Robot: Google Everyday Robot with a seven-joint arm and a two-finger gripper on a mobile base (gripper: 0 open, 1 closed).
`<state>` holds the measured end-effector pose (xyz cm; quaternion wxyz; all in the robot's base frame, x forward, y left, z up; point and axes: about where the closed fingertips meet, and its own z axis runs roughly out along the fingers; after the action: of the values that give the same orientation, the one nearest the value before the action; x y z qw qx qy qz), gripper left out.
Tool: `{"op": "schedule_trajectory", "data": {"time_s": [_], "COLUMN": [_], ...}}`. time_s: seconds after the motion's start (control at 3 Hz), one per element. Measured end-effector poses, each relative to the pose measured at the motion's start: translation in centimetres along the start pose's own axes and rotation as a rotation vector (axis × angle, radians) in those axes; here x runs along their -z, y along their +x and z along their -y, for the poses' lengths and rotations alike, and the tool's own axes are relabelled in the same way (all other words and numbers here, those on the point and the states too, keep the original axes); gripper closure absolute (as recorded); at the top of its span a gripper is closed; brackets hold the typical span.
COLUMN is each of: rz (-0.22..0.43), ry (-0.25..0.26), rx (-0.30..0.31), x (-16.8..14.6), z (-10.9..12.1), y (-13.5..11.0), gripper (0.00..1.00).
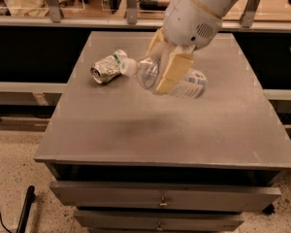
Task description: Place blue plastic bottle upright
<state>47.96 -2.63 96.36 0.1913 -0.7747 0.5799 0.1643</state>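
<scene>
The blue plastic bottle point(186, 84), clear with a white cap at its left end and a blue-and-white label at its right end, hangs lying sideways above the grey table point(136, 130). My gripper point(162, 64) comes down from the white arm at the top and is shut on the bottle's clear middle, with one tan finger point(172, 72) in front of it and the other behind. The bottle's shadow lies on the table top below it.
A crushed silver-green can point(105, 67) lies on its side at the table's left, just beside the bottle's cap. The table has drawers point(160, 198) below its front edge. A dark shelf and a rail run behind the table.
</scene>
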Motion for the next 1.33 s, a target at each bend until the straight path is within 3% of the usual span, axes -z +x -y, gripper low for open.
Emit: {"op": "schedule_trajectory", "data": {"time_s": [0.33, 1.0, 1.33], "rz": [0.229, 0.693, 0.872], "ry": [0.018, 0.063, 0.093], "rx": [-0.022, -0.146, -0.203], "x": [2.9, 5.9, 6.9], "z": [0.7, -0.1, -1.2], "y": [-1.2, -2.1, -2.3], "gripper": [1.00, 1.00, 1.00]}}
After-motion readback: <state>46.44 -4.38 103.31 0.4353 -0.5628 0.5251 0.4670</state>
